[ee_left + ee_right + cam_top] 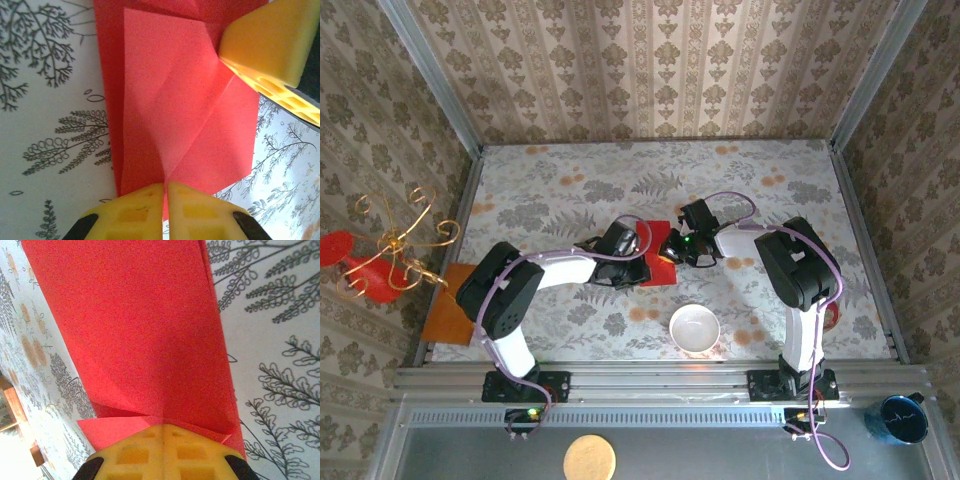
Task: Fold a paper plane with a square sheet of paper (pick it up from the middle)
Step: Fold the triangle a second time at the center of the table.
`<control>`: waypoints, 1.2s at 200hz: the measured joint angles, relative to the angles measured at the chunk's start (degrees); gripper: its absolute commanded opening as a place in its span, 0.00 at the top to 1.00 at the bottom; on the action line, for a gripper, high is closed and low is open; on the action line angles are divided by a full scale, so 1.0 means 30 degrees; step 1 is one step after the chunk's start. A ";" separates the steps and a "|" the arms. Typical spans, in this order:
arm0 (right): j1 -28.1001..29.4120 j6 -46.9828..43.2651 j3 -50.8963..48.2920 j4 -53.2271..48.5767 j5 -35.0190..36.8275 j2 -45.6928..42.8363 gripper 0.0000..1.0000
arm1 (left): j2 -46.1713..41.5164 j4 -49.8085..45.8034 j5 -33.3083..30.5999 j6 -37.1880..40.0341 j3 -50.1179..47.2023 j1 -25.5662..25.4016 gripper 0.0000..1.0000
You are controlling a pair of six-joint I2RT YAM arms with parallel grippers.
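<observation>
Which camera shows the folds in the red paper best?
The left wrist view: the red paper sits close up, with layered flaps and diagonal creases plain. The right wrist view shows a broad, mostly smooth stretch with one small flap at the bottom. From above it is a small red patch, partly covered.

No words, labels, brand names, numbers or signs are showing legibly in any view. The red paper (175, 125) is showing plain, unprinted faces. The table (760, 190) is carrying only a printed pattern of leaves and flowers, with no lettering in it.
</observation>
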 measured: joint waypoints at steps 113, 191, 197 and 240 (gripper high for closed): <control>-0.0073 0.0000 -0.0153 0.0270 -0.0153 0.0000 0.96 | -0.0597 0.1938 0.1974 -0.0685 -0.1311 0.0976 0.87; -0.0160 0.0000 -0.0277 0.0568 -0.0226 0.0000 0.96 | -0.0758 0.1297 0.1749 -0.0678 -0.0998 0.1056 0.91; -0.0175 0.0000 -0.0277 0.0576 -0.0219 0.0000 0.96 | -0.0641 0.1231 0.1749 -0.0678 -0.0998 0.1056 0.92; -0.0211 -0.0007 -0.0277 0.0576 -0.0226 0.0000 0.95 | -0.0277 0.0911 0.1668 -0.0772 -0.0998 0.1056 0.94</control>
